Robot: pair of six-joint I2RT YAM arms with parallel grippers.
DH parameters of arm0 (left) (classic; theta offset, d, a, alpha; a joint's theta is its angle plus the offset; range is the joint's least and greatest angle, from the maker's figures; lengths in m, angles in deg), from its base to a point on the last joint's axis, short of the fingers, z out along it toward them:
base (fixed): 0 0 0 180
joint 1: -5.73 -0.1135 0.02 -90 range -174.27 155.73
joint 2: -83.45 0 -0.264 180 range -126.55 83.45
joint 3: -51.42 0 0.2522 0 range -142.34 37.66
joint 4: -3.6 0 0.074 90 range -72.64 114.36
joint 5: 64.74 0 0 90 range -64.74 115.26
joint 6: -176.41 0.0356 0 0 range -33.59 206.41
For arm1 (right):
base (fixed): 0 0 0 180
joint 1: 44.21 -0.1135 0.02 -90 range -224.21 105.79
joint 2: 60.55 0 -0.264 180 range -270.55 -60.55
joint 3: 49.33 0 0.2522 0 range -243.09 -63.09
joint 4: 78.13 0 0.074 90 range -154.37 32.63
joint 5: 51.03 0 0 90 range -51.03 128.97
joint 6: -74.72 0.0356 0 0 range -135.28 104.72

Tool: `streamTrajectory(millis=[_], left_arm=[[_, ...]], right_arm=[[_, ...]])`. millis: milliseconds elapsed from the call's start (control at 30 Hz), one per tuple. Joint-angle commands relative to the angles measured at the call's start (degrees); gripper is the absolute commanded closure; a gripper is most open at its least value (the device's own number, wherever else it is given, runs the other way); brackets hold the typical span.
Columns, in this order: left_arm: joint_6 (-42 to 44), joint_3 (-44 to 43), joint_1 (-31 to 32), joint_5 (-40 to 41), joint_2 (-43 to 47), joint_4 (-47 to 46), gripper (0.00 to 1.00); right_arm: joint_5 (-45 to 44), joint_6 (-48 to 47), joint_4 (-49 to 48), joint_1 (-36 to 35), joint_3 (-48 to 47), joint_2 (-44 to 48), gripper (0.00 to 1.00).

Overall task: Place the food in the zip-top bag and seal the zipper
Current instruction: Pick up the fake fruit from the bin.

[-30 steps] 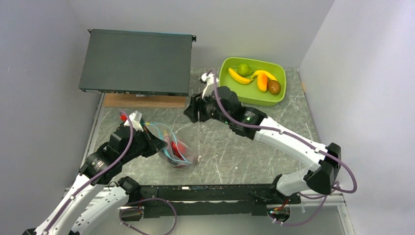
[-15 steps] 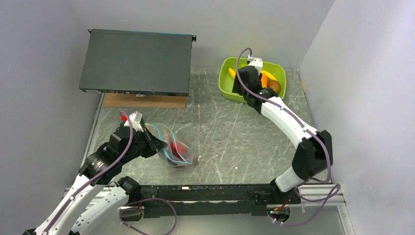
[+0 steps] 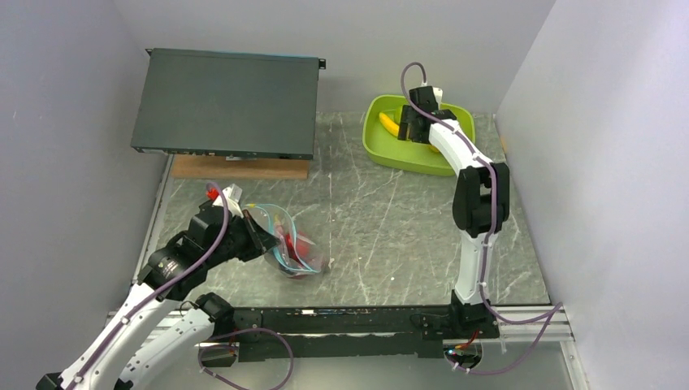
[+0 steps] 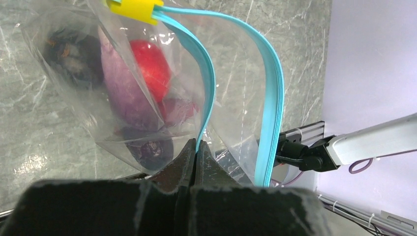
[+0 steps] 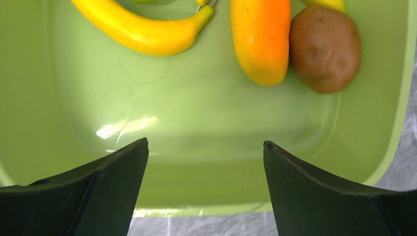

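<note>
The clear zip-top bag point(image 3: 292, 244) lies near the left arm with its mouth open; it shows in the left wrist view point(image 4: 74, 64) too. Inside are a red apple point(image 4: 152, 69) and a purple eggplant point(image 4: 123, 93). My left gripper point(image 4: 196, 147) is shut on one teal-blue zipper strip point(image 4: 206, 83); the other strip point(image 4: 273, 98) arches apart from it. My right gripper point(image 5: 205, 145) is open and empty above the lime-green tub point(image 5: 196, 147), which holds a yellow banana point(image 5: 142, 29), an orange piece point(image 5: 260, 34) and a brown kiwi point(image 5: 324, 46).
A dark flat box point(image 3: 227, 101) on a wooden board point(image 3: 240, 168) stands at the back left. The tub point(image 3: 382, 146) sits at the back right near the wall. A yellow slider tab point(image 4: 135, 7) sits at the bag's end.
My right arm has swung from the table's middle to the back right and now hangs over the tub. My left gripper still holds the bag's strip, barely moved.
</note>
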Motion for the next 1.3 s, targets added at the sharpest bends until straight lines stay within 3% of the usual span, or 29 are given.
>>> streamTrajectory(millis=[0, 467, 833, 967, 1267], left_arm=[[1.28, -1.29, -0.21, -1.3, -1.17, -1.44, 1.0], [1.37, -2.34, -0.25, -1.8, -2.84, -1.58, 1.0], [0.72, -4.43, -0.28, -2.1, -3.22, -0.01, 1.0], [0.08, -4.3, -0.21, -2.31, -2.85, -0.14, 1.0], [-1.0, -2.99, -0.27, -3.83, -1.73, -0.73, 1.0]], right_arm=[[-0.48, -3.46, 5.36, 2.61, -5.49, -4.3, 0.1], [-3.79, -8.62, -1.17, 6.99, -18.99, -19.04, 0.07], [-2.27, -7.05, -5.81, 7.14, -26.03, -26.31, 0.14], [-2.33, -6.87, -5.57, 7.08, -26.27, -27.4, 0.29], [-0.43, -5.81, -5.57, 7.01, -24.08, -21.19, 0.8]])
